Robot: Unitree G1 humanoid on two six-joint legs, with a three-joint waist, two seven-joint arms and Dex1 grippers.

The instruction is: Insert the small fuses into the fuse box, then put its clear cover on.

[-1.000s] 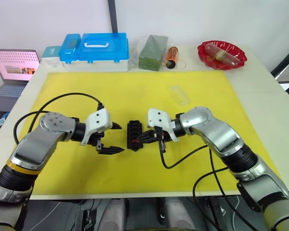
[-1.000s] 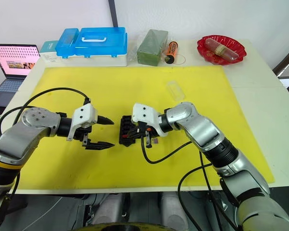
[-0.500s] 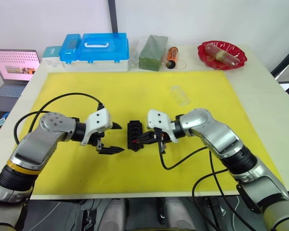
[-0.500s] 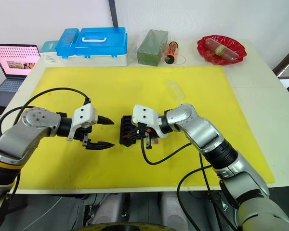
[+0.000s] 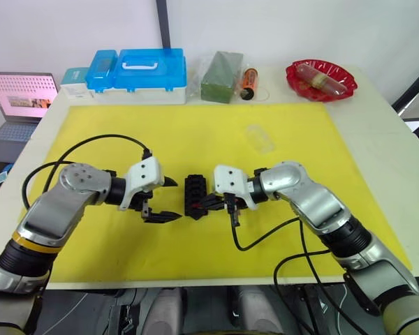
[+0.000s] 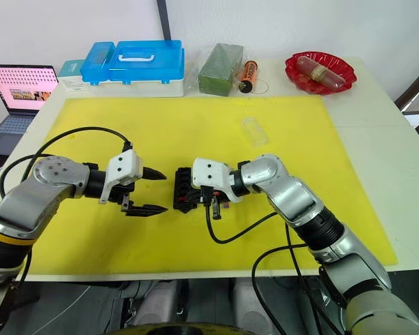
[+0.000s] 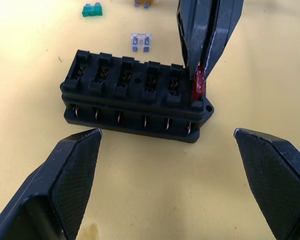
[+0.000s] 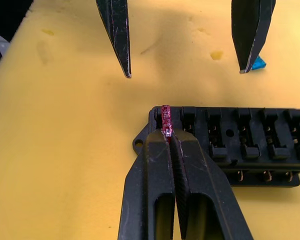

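Note:
The black fuse box (image 5: 195, 195) lies in the middle of the yellow mat (image 5: 195, 132). My right gripper (image 8: 169, 136) is shut on a red fuse (image 8: 165, 120) and holds it at the end slot of the box; I cannot tell how deep it sits. The red fuse (image 7: 197, 85) stands upright at the box's corner. My left gripper (image 5: 173, 200) stands open just left of the box, not touching it. Teal (image 7: 92, 10), grey (image 7: 141, 41) and orange (image 7: 142, 3) fuses lie loose on the mat beyond the box. The clear cover (image 5: 260, 138) rests on the mat farther back right.
Along the back edge stand a blue lidded case (image 5: 150, 73), a green block in a clear bag (image 5: 222, 75), an orange cylinder (image 5: 249, 82) and a red bowl (image 5: 321, 79). A laptop (image 5: 21, 94) sits off the table's left.
My right gripper with the red fuse has barely moved at the box's end. The left gripper and the box have stayed put.

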